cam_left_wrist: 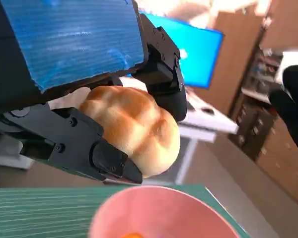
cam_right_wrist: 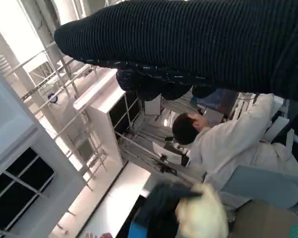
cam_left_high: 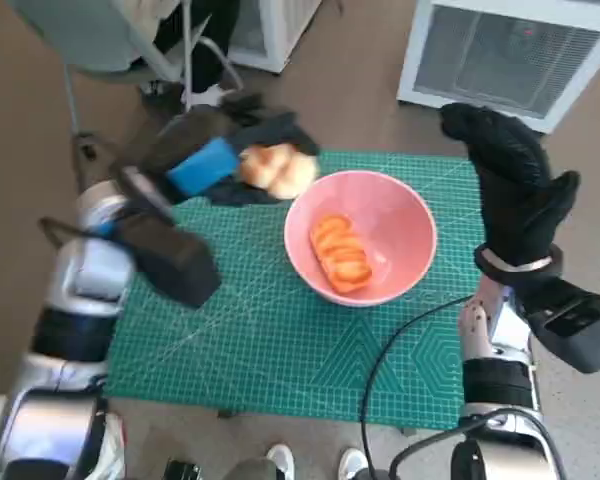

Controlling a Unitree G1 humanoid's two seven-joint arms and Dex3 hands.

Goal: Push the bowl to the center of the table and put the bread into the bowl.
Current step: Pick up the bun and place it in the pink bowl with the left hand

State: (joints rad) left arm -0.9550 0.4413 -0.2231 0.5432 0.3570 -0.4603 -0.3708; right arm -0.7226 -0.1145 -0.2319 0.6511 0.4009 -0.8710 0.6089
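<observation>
Black fingers of my left hand clamp a golden bun in the wrist camera, one below it and one over its top, with the pink bowl's rim just beneath and the green mat beside it. From the head camera I see that same hand, blue tape on its back, raised over the mat's far left edge, the bun held just short of the bowl and to its left, not yet inside. I find the bowl near the middle of the mat, slightly toward the far side, with an orange ridged piece of food already lying in it.

My right hand, in its knitted glove, is lifted off the table at the mat's right edge, fingers pointing away from me and held together; it holds nothing that I can see, though I cannot tell from these views how far the fingers are curled. A black cable loops across the mat near my right forearm.

Beyond the table, a white slatted unit stands on the brown floor. My right wrist camera, turned over, shows a person in a pale top seated nearby, and the bun as a blurred pale shape.
</observation>
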